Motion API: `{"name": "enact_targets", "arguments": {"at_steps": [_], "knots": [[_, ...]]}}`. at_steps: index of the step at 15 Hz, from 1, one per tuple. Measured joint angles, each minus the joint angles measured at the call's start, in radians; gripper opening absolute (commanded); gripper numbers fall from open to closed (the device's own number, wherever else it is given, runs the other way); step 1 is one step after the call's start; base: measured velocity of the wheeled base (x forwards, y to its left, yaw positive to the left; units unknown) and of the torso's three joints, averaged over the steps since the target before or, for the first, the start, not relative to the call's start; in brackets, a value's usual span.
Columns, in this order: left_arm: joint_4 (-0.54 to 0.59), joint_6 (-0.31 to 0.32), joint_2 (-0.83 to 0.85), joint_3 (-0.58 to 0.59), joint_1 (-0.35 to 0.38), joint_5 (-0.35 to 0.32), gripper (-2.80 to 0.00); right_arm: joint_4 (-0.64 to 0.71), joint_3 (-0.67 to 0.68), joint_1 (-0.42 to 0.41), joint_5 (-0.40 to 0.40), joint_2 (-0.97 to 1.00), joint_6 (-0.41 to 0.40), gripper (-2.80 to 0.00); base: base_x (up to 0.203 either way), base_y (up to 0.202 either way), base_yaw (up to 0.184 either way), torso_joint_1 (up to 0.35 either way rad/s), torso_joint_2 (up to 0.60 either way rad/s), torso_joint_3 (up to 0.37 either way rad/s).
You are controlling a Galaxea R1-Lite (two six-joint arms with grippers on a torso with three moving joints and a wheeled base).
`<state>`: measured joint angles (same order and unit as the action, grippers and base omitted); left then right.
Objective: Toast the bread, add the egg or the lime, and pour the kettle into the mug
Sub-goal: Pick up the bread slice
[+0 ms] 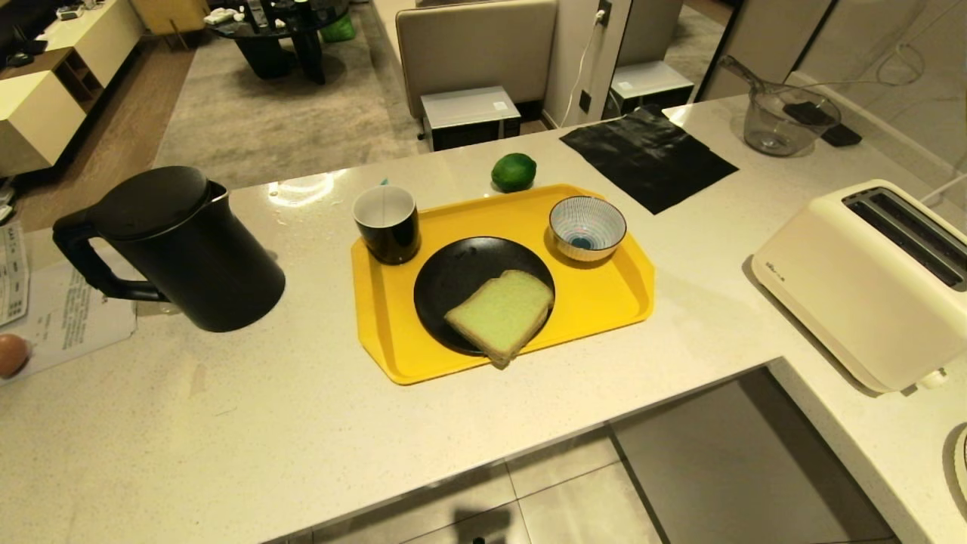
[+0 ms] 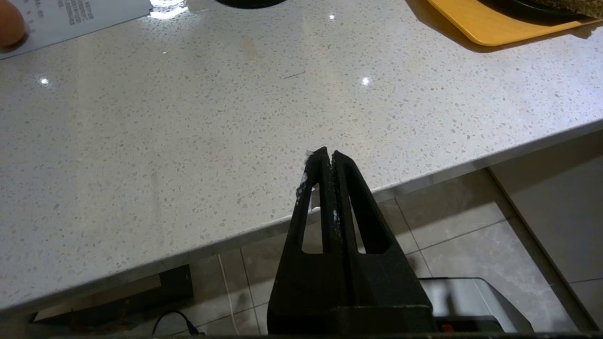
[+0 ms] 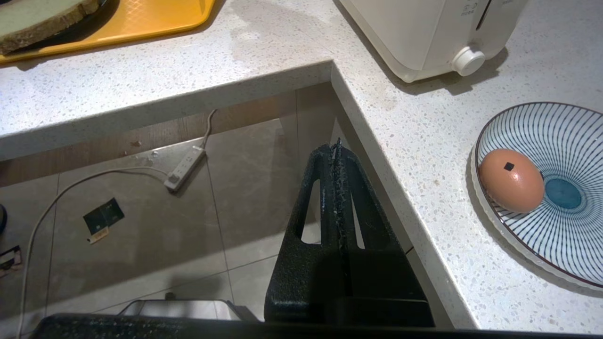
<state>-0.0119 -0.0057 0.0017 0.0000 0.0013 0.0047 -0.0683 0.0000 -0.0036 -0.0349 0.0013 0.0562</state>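
Both grippers sit closest to the cameras, low by the counter's front edge, and neither shows in the head view. Left to right then: the left gripper (image 2: 327, 153) has its jaws pressed together with nothing between them, hanging just over the edge of the counter (image 1: 227, 423). It looks parked, waiting to start.

Far left on the counter lies an egg (image 1: 11, 355) on a sheet of paper (image 1: 68, 317); I cannot tell which egg it is. Next stands the kettle (image 1: 181, 249), handle pointing left, maybe so the left arm can grab it easily. Then comes the yellow tray (image 1: 604, 302). On it the mug (image 1: 387, 223) stands at the back left corner, near the kettle for pouring. The bread (image 1: 502, 313) lies on a black plate (image 1: 453, 279), its front corner sticking out over the plate's rim. A striped bowl (image 1: 587, 227) waits at the back right, likely for the egg or lime. The lime (image 1: 514, 171) sits on the counter just behind the tray.

Right of that sits the toaster (image 1: 869, 279), slots up and ready for bread. The right gripper (image 3: 337, 146) has its jaws pressed together too, holding nothing, down by the counter's inner corner. Beside it another egg (image 3: 511, 181) rests in a striped dish (image 3: 565, 141)
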Motion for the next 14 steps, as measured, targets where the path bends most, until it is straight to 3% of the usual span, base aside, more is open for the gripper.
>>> {"name": "enact_targets", "arguments": {"at_steps": [10,14], "knots": [[0.001,0.002,0.0,0.0,0.0,0.0,-2.8,0.0,0.0,0.0,0.001,0.0,-0.001,-2.8,0.0,0.0,0.0,0.0,0.0,0.0],[0.011,0.111,0.0,0.0,0.0,-0.019,-2.8,0.001,0.0,0.0,0.011,0.0,-0.034,-2.8,0.0,0.0,0.0,0.0,0.0,0.0]]}}
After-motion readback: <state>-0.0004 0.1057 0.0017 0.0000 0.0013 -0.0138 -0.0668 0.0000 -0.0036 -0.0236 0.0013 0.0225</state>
